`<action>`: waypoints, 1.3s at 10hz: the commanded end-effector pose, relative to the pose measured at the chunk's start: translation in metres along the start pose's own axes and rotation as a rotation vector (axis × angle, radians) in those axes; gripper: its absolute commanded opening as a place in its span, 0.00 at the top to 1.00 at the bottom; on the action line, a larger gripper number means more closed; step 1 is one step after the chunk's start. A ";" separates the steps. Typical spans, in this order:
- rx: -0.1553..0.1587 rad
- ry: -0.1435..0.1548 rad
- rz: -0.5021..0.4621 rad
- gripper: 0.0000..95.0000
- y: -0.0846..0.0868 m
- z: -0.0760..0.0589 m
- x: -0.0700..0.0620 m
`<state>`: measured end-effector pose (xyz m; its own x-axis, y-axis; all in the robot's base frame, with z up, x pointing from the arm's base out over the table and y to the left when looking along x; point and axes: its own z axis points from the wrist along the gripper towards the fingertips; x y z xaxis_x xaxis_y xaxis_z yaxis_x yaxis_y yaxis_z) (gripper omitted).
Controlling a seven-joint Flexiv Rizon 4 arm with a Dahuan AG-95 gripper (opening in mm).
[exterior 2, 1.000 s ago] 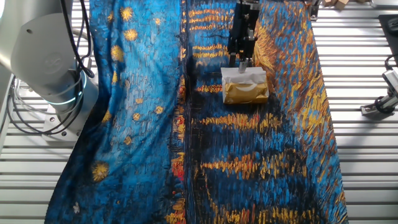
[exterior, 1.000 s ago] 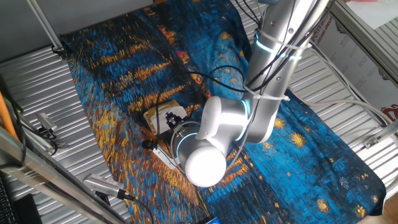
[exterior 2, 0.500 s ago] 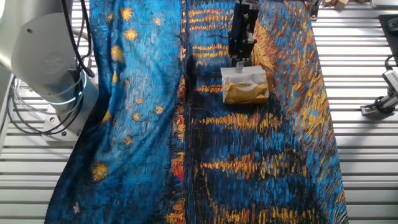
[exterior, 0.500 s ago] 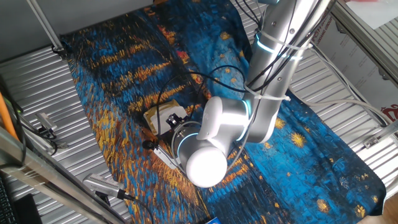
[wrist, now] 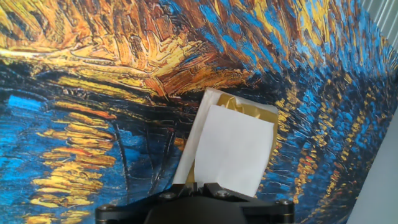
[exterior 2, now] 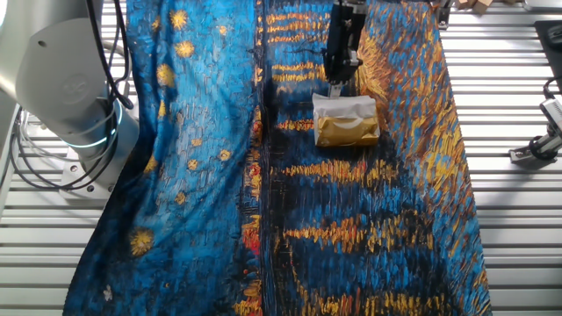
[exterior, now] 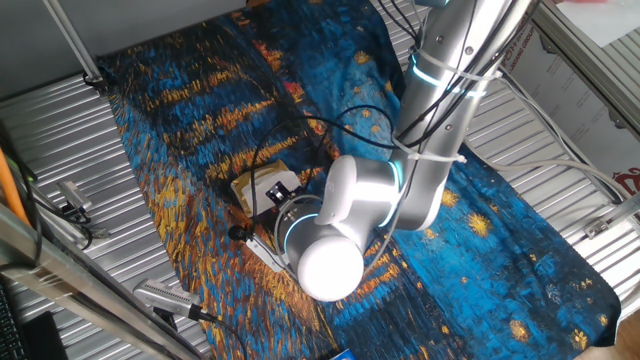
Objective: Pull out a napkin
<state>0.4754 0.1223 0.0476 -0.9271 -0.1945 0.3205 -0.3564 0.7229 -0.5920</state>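
Ahead of the fingers [wrist: 208, 185], a white napkin [wrist: 233, 149] is seen, its near edge pinched at their tips, its far part lying over the gold-tan packet [exterior 2: 348, 130]. Step judged: extraction under way. Next move judged: a steady draw away from the packet, which may be dragged along. Open cloth [exterior 2: 369, 219] is noted on all sides; cloth edges are well apart.

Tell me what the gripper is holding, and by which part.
The two-finger gripper is shut on the thin white paper napkin, pinching its near edge; the rest of the sheet hangs over the shiny gold-tan packet.
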 end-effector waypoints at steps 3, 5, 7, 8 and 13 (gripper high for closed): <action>-0.038 0.014 -0.032 1.00 -0.015 -0.015 0.007; -0.079 0.037 -0.064 1.00 -0.030 -0.032 0.015; -0.105 0.079 -0.101 1.00 -0.042 -0.051 0.024; -0.106 0.095 -0.124 1.00 -0.046 -0.059 0.028; -0.113 0.137 -0.226 1.00 -0.074 -0.091 0.057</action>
<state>0.4622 0.1202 0.1755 -0.8011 -0.2655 0.5364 -0.5241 0.7440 -0.4145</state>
